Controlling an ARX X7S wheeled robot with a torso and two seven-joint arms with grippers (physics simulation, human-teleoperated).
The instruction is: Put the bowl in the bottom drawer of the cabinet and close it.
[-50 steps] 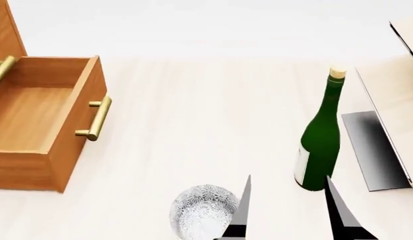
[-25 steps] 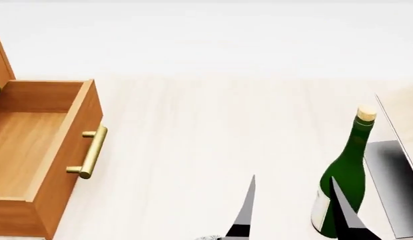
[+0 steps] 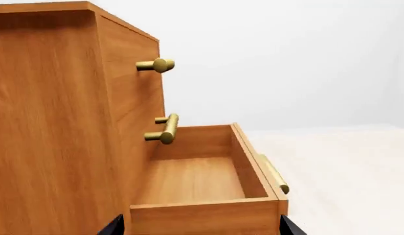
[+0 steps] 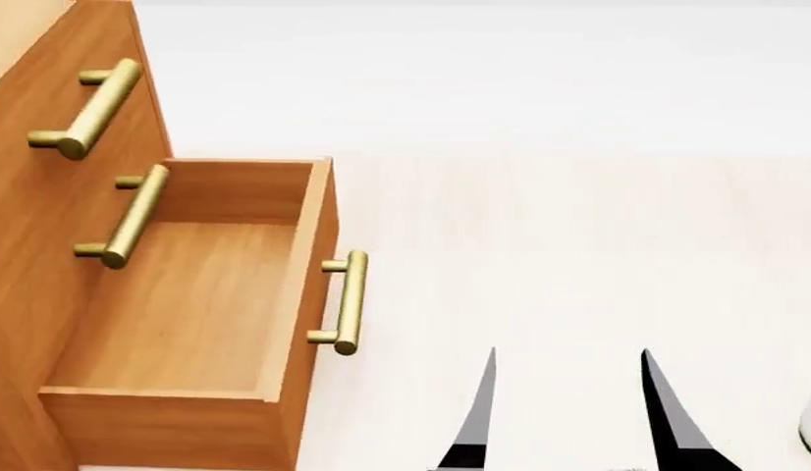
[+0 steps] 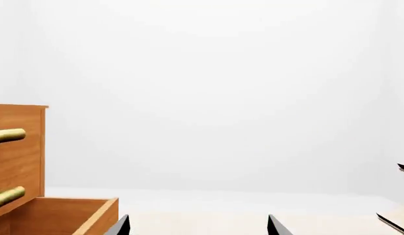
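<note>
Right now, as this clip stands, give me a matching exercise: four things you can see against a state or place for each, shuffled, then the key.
Things:
1. bottom drawer
2. middle drawer
3. right gripper
4. bottom drawer's handle

States or places:
A. shut, brass bar above the open box
B. open, two dark fingers apart, nothing between them
C. pulled out, nothing inside
D. brass bar on the front panel, facing the right gripper

Pairs: 1-C, 2-A, 3-B, 4-D
</note>
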